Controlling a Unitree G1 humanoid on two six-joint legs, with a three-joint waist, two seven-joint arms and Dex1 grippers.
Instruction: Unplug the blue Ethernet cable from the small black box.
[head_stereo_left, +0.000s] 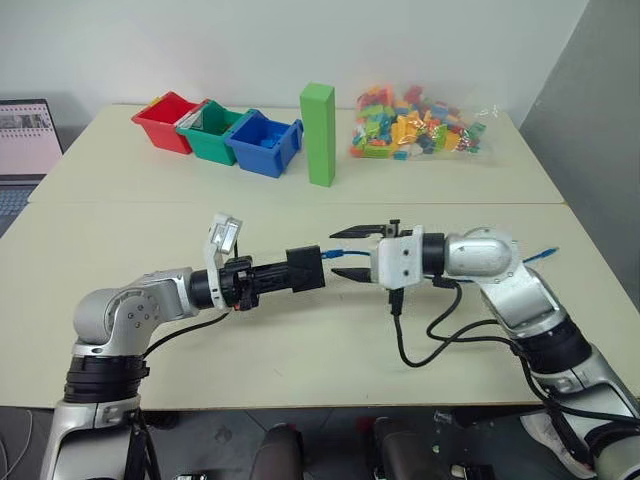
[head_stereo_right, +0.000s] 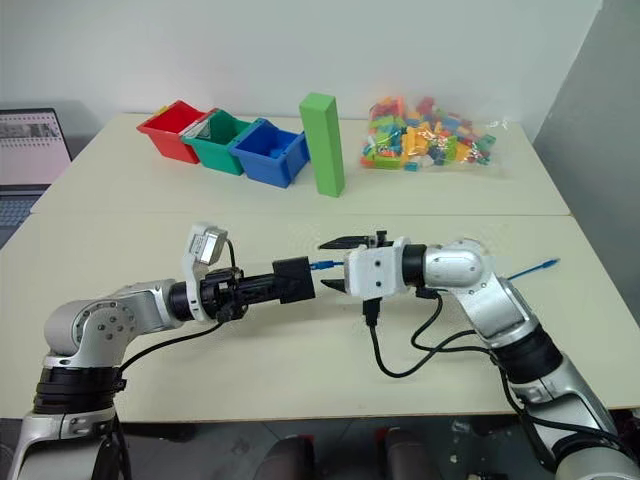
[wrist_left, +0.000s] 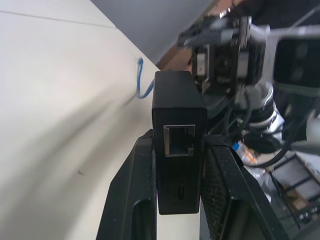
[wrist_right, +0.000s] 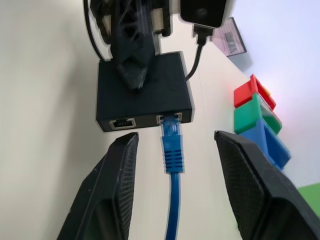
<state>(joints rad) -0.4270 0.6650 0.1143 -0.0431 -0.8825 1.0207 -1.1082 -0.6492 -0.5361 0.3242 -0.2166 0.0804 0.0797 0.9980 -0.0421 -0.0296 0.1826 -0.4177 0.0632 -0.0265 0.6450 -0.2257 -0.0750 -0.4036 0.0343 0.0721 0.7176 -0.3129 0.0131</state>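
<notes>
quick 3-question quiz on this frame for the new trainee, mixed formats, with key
1. True or false: the blue Ethernet cable is already out of the small black box.
2. Which gripper holds the box? A) left gripper B) right gripper C) neither
3. Fill in: the right gripper's jaws are ____, one finger on each side of the plug.

Key: 1 false, the plug sits in a port; 2 A; 3 open.

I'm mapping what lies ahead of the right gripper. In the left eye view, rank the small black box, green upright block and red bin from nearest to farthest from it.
From the right gripper:
1. Small black box, just beside it, held by the left gripper.
2. Green upright block, beyond, mid-table.
3. Red bin, far back, leftmost.
</notes>
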